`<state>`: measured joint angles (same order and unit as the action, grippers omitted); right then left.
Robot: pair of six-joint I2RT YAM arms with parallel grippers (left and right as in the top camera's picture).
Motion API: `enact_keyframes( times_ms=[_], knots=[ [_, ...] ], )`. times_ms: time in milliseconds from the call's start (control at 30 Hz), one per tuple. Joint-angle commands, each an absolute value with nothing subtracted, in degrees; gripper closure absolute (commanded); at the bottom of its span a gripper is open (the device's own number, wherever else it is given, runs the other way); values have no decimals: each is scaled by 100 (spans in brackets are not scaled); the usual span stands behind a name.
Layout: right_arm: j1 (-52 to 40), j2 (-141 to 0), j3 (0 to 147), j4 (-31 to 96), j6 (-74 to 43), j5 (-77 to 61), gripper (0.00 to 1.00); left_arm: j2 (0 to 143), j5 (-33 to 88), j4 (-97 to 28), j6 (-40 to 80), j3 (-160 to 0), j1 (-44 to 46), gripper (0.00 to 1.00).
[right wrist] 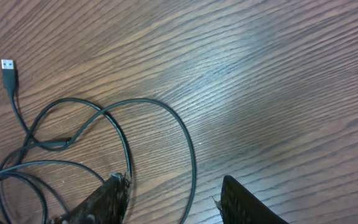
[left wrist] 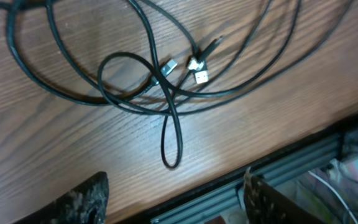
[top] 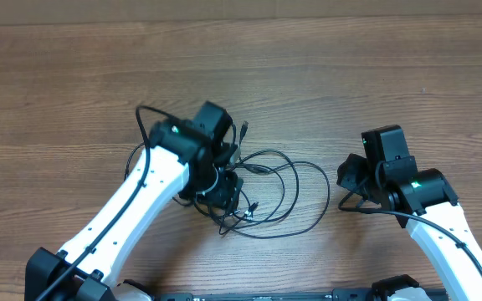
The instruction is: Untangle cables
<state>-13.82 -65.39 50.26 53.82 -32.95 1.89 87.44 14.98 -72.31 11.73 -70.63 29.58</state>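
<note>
On the table [top: 325, 75], cables [top: 262, 188] lying in crossed loops. Above the cables' knotted end, left gripper [left wrist: 176, 180], open wide and empty; at the cables' outer loop, right gripper [right wrist: 173, 180], also open, one strand seen between its jaws, not gripped. Risky to pull only one strand: could tighten the crossing beside the plugs [left wrist: 199, 76]. No brand or readable writing anywhere.
</note>
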Motion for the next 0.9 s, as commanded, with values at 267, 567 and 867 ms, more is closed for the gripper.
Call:
enact_keyframes(
  times_ms=[267, 567, 867],
  knots=[
    [-1330, -6506, 5164, 5310, -3293, -34, 54, 8656, 1358, -5524, 1503, -5555, 3120, 65],
    [-1330, -6506, 5164, 5306, -3291, -34, 54, 8643, 2394, -5437, 1096, -7011, 2840, 96],
    [-1334, -6506, 5164, 4574, -2432, -1627, 51, 8643, 2451, -6825, 421, -11539, 2047, 96]
  ],
)
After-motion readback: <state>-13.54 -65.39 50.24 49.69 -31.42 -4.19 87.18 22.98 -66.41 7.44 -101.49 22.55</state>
